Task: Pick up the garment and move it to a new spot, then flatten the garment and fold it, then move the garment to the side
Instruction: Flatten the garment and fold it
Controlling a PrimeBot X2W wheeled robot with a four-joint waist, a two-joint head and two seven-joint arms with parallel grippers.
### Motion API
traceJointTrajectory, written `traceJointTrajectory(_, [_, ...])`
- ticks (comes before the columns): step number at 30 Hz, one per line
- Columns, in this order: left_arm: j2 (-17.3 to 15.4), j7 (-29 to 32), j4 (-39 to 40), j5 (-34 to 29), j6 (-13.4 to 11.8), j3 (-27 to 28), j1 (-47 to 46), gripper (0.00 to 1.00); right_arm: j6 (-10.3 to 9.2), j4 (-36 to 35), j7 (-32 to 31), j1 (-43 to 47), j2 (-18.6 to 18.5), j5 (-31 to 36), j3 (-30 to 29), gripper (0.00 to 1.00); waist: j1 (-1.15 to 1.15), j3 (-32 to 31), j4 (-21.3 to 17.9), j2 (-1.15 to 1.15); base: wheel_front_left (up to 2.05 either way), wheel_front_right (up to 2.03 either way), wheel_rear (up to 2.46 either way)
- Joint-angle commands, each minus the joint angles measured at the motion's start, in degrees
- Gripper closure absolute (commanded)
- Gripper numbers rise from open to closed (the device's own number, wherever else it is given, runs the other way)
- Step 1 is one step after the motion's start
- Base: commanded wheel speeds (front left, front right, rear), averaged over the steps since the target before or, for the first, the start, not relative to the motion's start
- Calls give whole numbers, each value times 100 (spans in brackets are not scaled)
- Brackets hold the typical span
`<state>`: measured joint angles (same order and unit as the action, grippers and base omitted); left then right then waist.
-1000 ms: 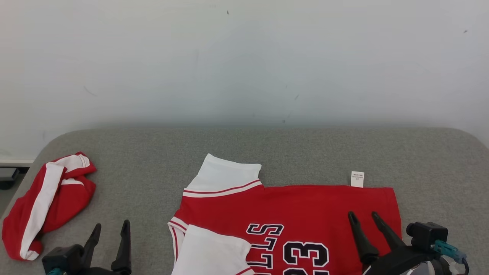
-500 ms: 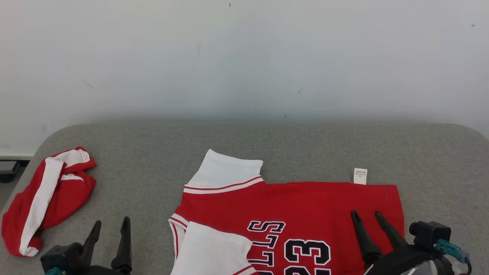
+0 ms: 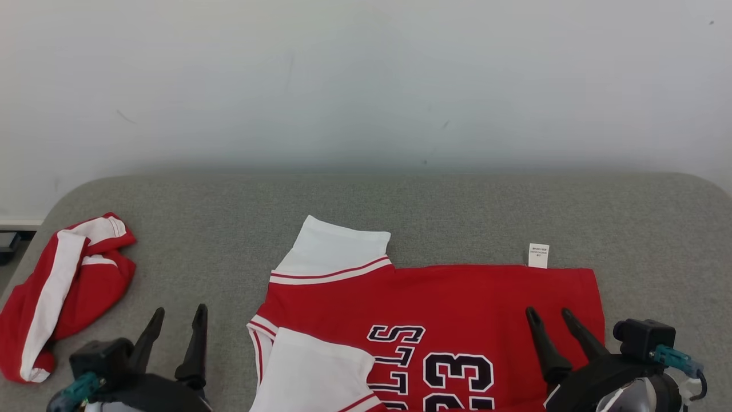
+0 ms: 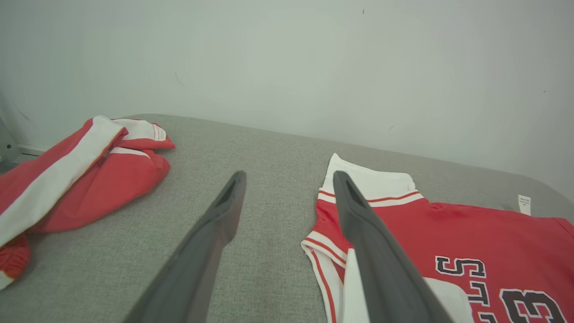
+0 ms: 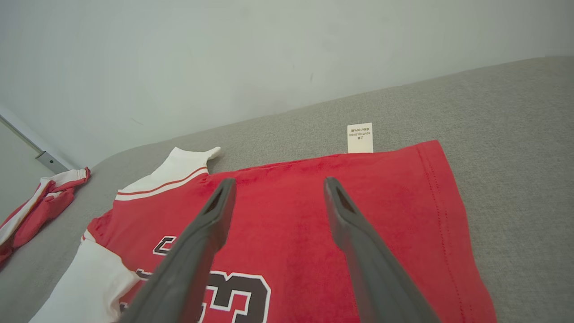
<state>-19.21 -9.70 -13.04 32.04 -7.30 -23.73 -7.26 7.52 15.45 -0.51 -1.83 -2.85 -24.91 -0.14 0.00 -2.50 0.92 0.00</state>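
The garment (image 3: 452, 309) is a red jersey with white sleeves and dark lettering, lying flat on the grey padded table (image 3: 366, 212); it also shows in the left wrist view (image 4: 471, 233) and the right wrist view (image 5: 287, 211). A small white care label (image 3: 538, 256) sticks out from its far edge. My right gripper (image 3: 550, 313) hovers open over the jersey's right part, nothing between its fingers. My left gripper (image 3: 178, 312) stands open over bare table, just left of the jersey's sleeve.
A second red and white garment (image 3: 63, 292) lies crumpled at the table's left edge, also in the left wrist view (image 4: 76, 175). A pale wall (image 3: 366, 86) rises right behind the table. Bare grey surface lies between the two garments and beyond the jersey.
The head camera has tilted, so the whole scene sits a little higher in the picture. My left gripper has shifted slightly right, toward the jersey. The right gripper has barely moved.
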Motion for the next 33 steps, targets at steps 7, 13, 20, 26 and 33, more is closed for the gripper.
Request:
traceJointTrajectory(7, [-18, 731, -166, 2, 285, -267, -880, 0, -7, 103, -1113, -532, -12, 176, -358, 0, 0, 305, -65, 0, 0, 0, 0])
traceJointTrajectory(13, [157, 1628, -613, 36, 464, -447, -2052, 0, -6, 13, -2578, -1369, -13, 472, -674, 0, 0, 898, -197, 0, 0, 0, 0])
traceJointTrajectory(20, [290, 2280, -1307, -35, 570, -570, -3222, 0, -6, -94, -3862, -2216, -12, 781, -799, 0, 0, 1568, -429, 0, 0, 0, 0])
traceJointTrajectory(26, [339, 2811, -2138, -383, 611, -870, -4220, 0, -6, -228, -4591, -2884, -11, 1119, -863, 0, 0, 2191, -642, 0, 0, 0, 0])
traceJointTrajectory(33, [499, 3237, -2926, -586, 706, -1144, -4978, 0, -6, -326, -5106, -3293, -10, 1365, -1088, 0, 0, 2605, -764, 0, 0, 0, 0])
